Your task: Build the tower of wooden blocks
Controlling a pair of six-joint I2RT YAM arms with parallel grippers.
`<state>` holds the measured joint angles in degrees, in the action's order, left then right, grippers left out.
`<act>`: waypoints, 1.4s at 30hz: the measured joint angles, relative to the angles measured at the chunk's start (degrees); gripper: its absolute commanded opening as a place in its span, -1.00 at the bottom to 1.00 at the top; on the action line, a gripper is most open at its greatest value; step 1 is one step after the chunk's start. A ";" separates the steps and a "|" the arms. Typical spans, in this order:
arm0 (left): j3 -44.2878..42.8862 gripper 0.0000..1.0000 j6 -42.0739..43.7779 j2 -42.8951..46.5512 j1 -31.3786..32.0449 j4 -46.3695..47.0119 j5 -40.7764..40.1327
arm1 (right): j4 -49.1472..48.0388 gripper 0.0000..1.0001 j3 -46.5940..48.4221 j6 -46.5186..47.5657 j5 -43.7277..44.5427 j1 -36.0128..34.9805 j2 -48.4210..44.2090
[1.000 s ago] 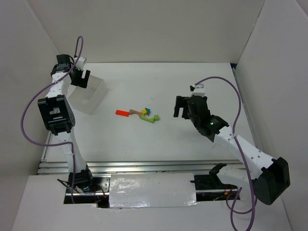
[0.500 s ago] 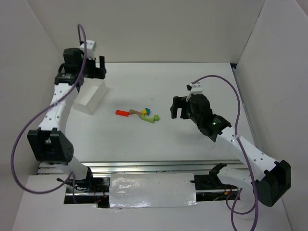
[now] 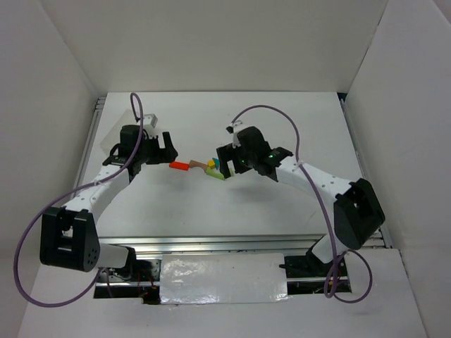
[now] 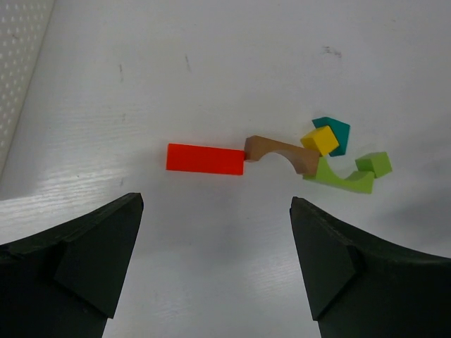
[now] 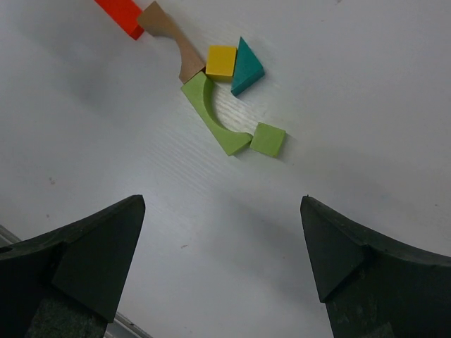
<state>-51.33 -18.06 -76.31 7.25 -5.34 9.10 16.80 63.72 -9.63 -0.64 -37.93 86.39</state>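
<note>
Closes in on the blocks point(image 3: 211, 169) from both sides now. Puts the left gripper point(image 3: 166, 148) just left of the red block point(image 4: 205, 158), and the right gripper point(image 3: 225, 159) past its other end, over the small bits. Keeps both pairs of jaws wide apart, holding nothing.

Leaves every block flat on the table point(image 3: 282, 204): red block, tan arch point(image 4: 282, 153) touching its right end, then yellow cube point(image 5: 221, 61), teal wedge point(image 5: 245, 65), green arch point(image 5: 211, 116), green cube point(image 5: 268, 139). No tower yet, so probably the first pick.

A second ago: both arms well away from the red block. Blocks in the same spot.
</note>
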 measured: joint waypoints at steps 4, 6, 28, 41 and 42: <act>-0.28 0.99 -0.83 -5.22 -2.03 3.89 -1.86 | 1.31 0.99 2.56 -1.40 1.68 -2.36 5.57; -1.31 0.99 -1.68 -8.41 -3.69 5.01 -2.05 | 2.38 0.99 3.91 -2.23 2.91 -3.54 7.37; -18.34 0.99 -7.82 -28.04 -11.34 12.11 -6.86 | 8.52 0.99 8.74 -7.32 12.39 -6.91 11.58; -4.07 0.99 -11.02 -7.21 -2.38 11.56 -6.36 | 12.52 0.90 18.08 -8.98 16.63 -5.40 17.00; -3.21 0.98 -11.91 -6.03 -2.29 10.95 -7.13 | 12.48 0.89 18.38 -9.73 17.18 -5.14 17.07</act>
<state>-54.54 -29.98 -82.35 4.95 5.61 1.98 29.28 82.11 -19.35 16.53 -43.07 103.46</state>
